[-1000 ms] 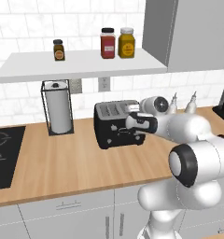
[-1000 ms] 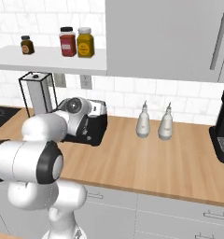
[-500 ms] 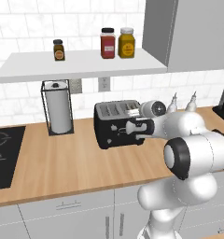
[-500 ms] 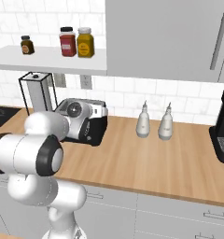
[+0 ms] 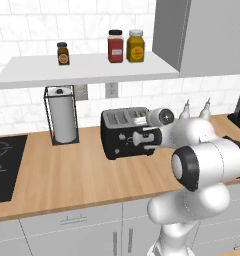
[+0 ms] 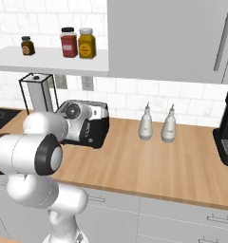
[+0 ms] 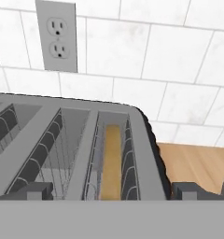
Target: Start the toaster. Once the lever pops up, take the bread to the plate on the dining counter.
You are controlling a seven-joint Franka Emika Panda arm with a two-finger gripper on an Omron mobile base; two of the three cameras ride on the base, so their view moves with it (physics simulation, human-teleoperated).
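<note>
Wall counter (image 5: 67,170): I hold gripper (image 7: 111,189) at toaster (image 5: 123,131) front, jaws wide open, gripping nothing; bread (image 7: 111,161) sits down in rightmost slot; step in hand, I judge: starting toaster; next: find lever, press down.

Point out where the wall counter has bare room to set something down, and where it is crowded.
Bare wood lies in front of the toaster, between the cooktop and the arm. More lies between the toaster and the two shakers, and before the coffee machine. It is crowded around the toaster, where the open gripper hovers, beside the paper towel holder.
</note>
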